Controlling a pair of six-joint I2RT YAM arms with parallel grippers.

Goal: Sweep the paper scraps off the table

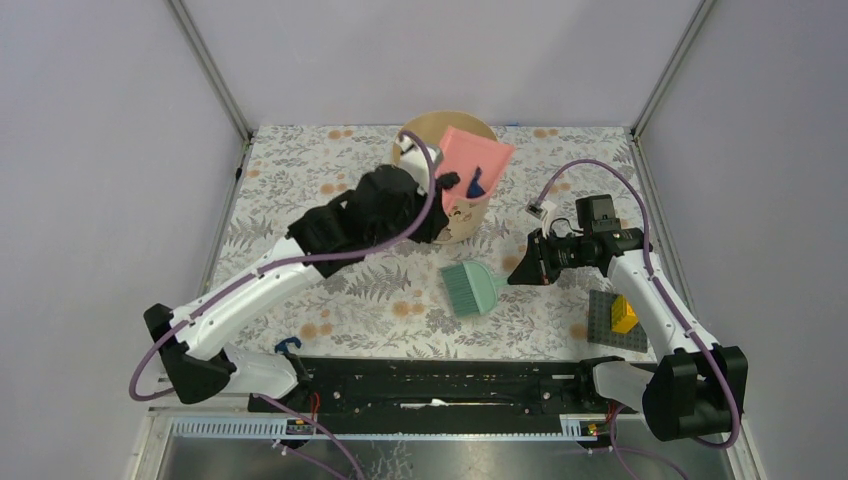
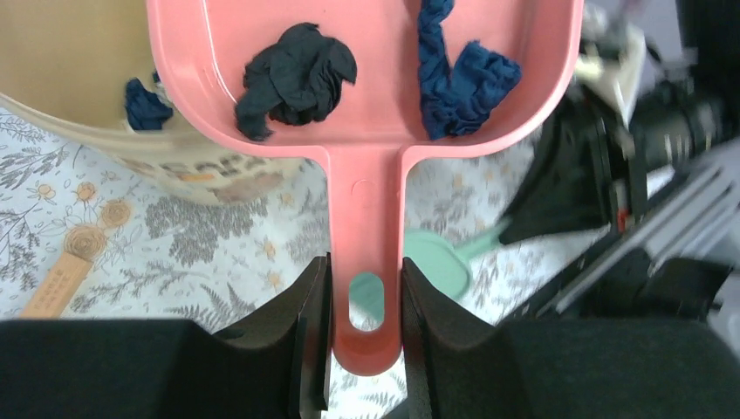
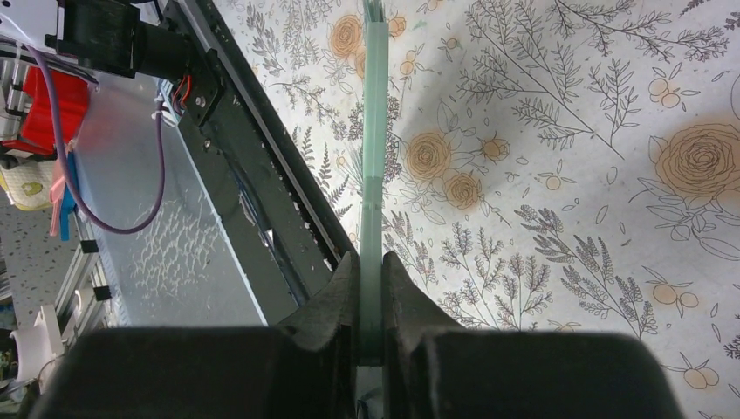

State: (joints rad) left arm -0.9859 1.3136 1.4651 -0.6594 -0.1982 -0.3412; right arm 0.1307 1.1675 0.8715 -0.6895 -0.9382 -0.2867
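Left end effector point(image 2: 365, 297) clamps the pink dustpan point(image 2: 366, 175), holding paper scraps point(image 2: 297, 78), over the bin point(image 1: 468, 218) rim. Right end effector point(image 3: 371, 288) pinches the brush point(image 1: 470, 287) at the desk's point(image 1: 300, 170) open middle.

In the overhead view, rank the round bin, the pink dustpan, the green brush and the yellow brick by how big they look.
1. round bin
2. pink dustpan, though it is held up nearer the camera
3. green brush, close to the dustpan, so that pair is unsure
4. yellow brick, clearly the smallest
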